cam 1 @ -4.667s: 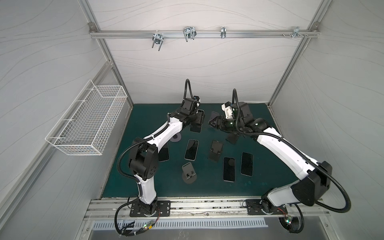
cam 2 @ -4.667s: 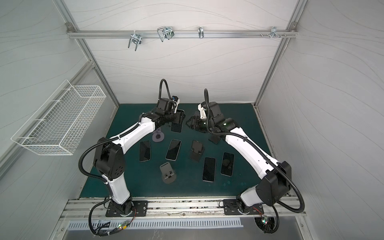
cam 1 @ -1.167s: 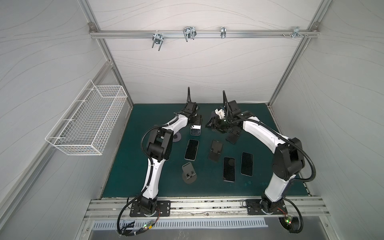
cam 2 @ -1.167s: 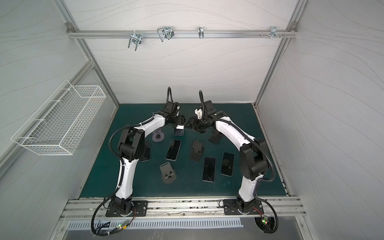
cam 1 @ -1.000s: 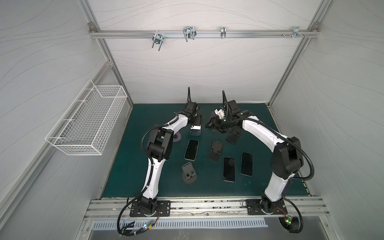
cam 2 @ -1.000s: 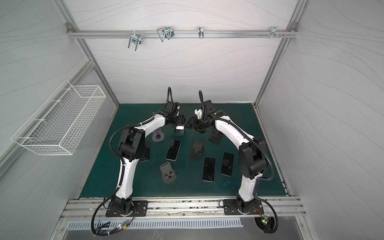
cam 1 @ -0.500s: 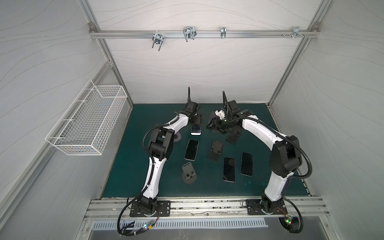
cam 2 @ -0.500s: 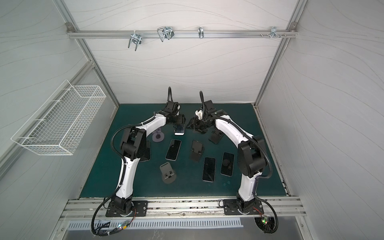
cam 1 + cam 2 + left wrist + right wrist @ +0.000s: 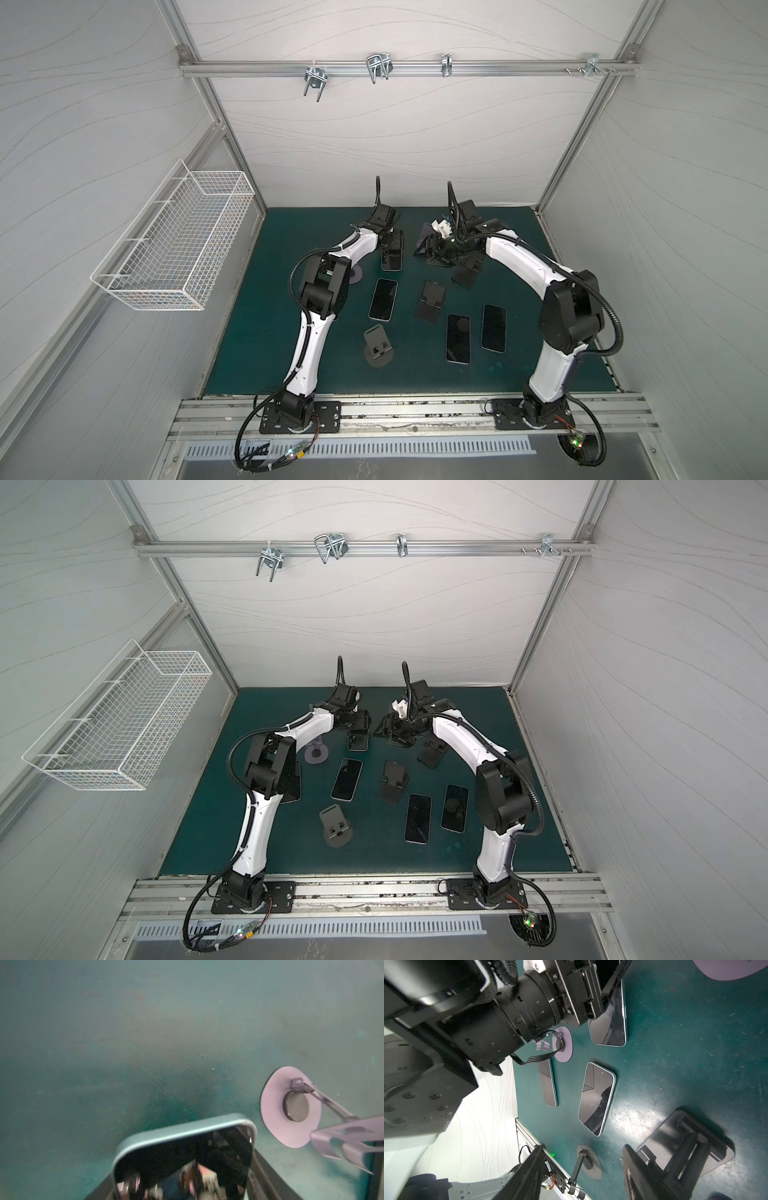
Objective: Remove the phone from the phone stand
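My left gripper (image 9: 391, 251) (image 9: 182, 1178) is shut on the sides of a dark, pale-edged phone (image 9: 391, 262) (image 9: 182, 1147) (image 9: 610, 1022). The phone lies low and nearly flat over the green mat at the back middle, clear of any stand. To its right, my right gripper (image 9: 430, 249) (image 9: 584, 1147) sits at a dark lavender phone stand (image 9: 424, 232) (image 9: 382, 725). Its fingers (image 9: 639, 1174) stand wide apart, and the wrist view shows mat and a grey stand farther off between the tips. The fingers hold no stand.
More phones lie flat on the mat (image 9: 383, 299) (image 9: 458, 338) (image 9: 493, 328). Black stands (image 9: 432, 301) (image 9: 377, 347) (image 9: 467, 272) and a lavender stand (image 9: 355, 274) (image 9: 291, 1105) sit among them. A wire basket (image 9: 174, 245) hangs on the left wall.
Several seconds ago the left gripper held the phone upright beside the stand; it has since lowered it to the mat. Over the last second both grippers barely move.
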`<state>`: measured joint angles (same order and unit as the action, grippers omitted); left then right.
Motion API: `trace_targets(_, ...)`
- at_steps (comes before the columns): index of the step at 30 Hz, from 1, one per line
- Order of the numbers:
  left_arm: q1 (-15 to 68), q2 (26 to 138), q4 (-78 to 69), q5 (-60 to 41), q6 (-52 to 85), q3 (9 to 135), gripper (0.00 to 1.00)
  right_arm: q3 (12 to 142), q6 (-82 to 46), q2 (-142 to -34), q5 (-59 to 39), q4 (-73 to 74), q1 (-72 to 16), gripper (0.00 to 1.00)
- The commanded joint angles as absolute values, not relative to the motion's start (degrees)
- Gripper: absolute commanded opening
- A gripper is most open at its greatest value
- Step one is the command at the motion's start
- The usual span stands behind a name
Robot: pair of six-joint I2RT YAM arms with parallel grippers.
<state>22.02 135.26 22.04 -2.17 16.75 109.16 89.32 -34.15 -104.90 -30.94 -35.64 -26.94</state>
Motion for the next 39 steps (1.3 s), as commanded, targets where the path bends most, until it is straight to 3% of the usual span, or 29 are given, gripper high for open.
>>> trace_targets(1, 21.7, 137.3, 23.1, -1.3, 17.4, 111.6, 0.64, 90.6, -33.5, -105.5, -32.1, -37.0, -26.4, 0.61)
trace_targets(16, 21.7, 138.5, 23.6, -0.6, 18.2, 112.7, 0.65, 90.4, -33.4, -105.5, -32.9, -36.8, -25.7, 0.61)
trace_targets(30, 21.7, 138.2, 23.1, 0.8, 19.5, 112.8, 0.79, 91.3, -33.1, -105.3, -33.3, -37.3, -25.0, 0.61)
trace_targets(39, 21.6, 137.8, 23.0, 0.4, 19.7, 112.8, 0.81, 91.5, -33.2, -104.9, -33.6, -37.9, -25.0, 0.61)
